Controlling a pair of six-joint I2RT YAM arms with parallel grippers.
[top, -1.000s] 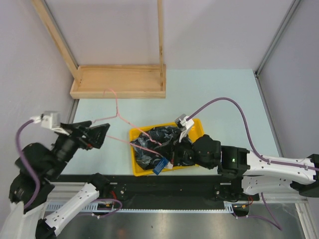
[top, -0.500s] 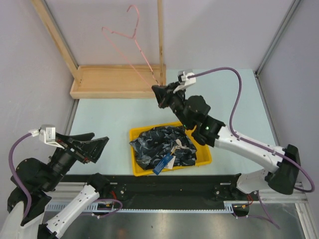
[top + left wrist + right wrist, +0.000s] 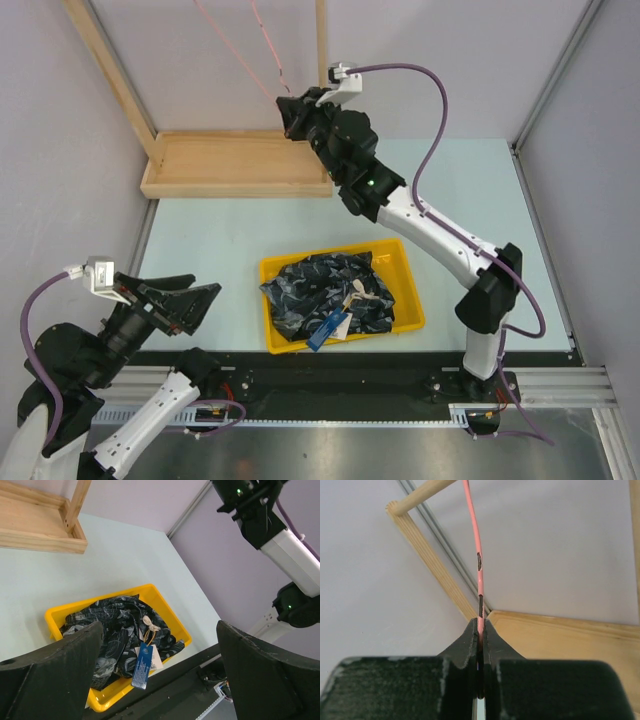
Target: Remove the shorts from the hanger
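The black shorts point(image 3: 325, 295) with a pale wavy print lie bunched in the yellow tray point(image 3: 408, 290), paper tags on top; they also show in the left wrist view point(image 3: 112, 630). My right gripper point(image 3: 288, 113) is raised high at the back and shut on the pink wire hanger point(image 3: 262, 45), which runs up out of the top view. In the right wrist view the wire point(image 3: 476, 550) rises from between the closed fingers. My left gripper point(image 3: 200, 300) is open and empty at the near left, apart from the tray.
A wooden rack with a flat base point(image 3: 240, 162) and upright posts point(image 3: 112, 75) stands at the back left, right by the hanger. The rack's top rod point(image 3: 422, 492) shows in the right wrist view. Grey walls close both sides.
My right arm has lifted the hanger, free of the shorts, up and back toward the wooden rack. The shorts stay in the tray. My left gripper has drawn back slightly.
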